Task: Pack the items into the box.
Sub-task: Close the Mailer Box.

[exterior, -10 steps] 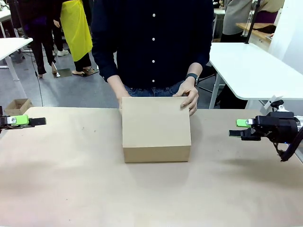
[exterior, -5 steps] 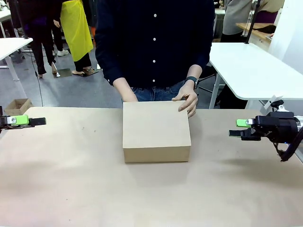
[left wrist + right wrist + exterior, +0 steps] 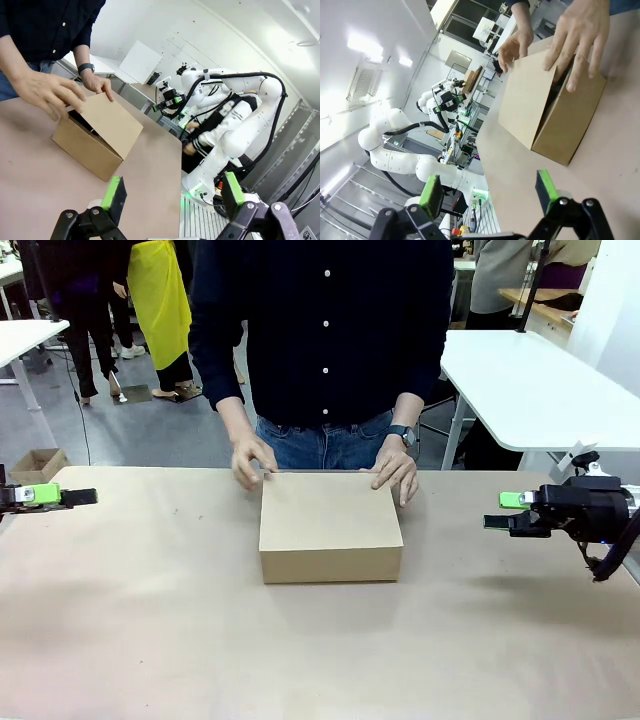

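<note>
Brown box [image 3: 331,525] mid-table, lid nearly down with a dark gap beneath, contents too dark to tell, person's hands [image 3: 396,468] on the lid's far edge, left gripper [image 3: 48,496] and right gripper [image 3: 512,511] wide open, empty, at the table's sides.

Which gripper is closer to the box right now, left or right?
Right, clearly. The right gripper hangs open off the box's right side; the left gripper sits open at the table's far left edge.
</note>
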